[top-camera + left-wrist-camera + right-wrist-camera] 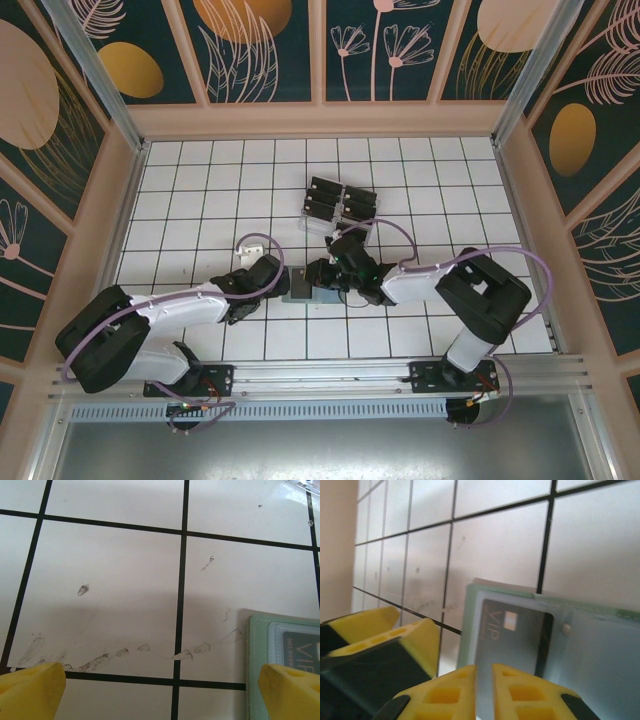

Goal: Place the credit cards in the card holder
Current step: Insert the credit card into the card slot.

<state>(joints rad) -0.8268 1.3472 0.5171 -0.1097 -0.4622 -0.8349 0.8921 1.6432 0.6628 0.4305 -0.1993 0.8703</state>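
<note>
The right gripper [484, 682] had its jaws almost together, with only a thin slit between them. The near edge of a card [512, 635] ran down into that slit. The pads had let the card go. Straight ahead of the fingertips, the card lay most of the way inside the holder [595, 655], under its clear pocket. That suits a card being pushed home edge-on, and I judged that so narrow a gap would keep the thin card from flexing. The holder lay flat on the tiles [495, 555], just below and in front of the jaws.

Beside that gripper, the left gripper [161, 692] stood wide open and empty, low over the floor. One fingertip [292, 690] was over the holder's edge and the other out over bare tile. It looked placed to brace the holder against sliding while the card went in.

Just behind the right gripper, close to it, the rack [318, 227] held more cards [325, 188], so I judged the task far from finished.
</note>
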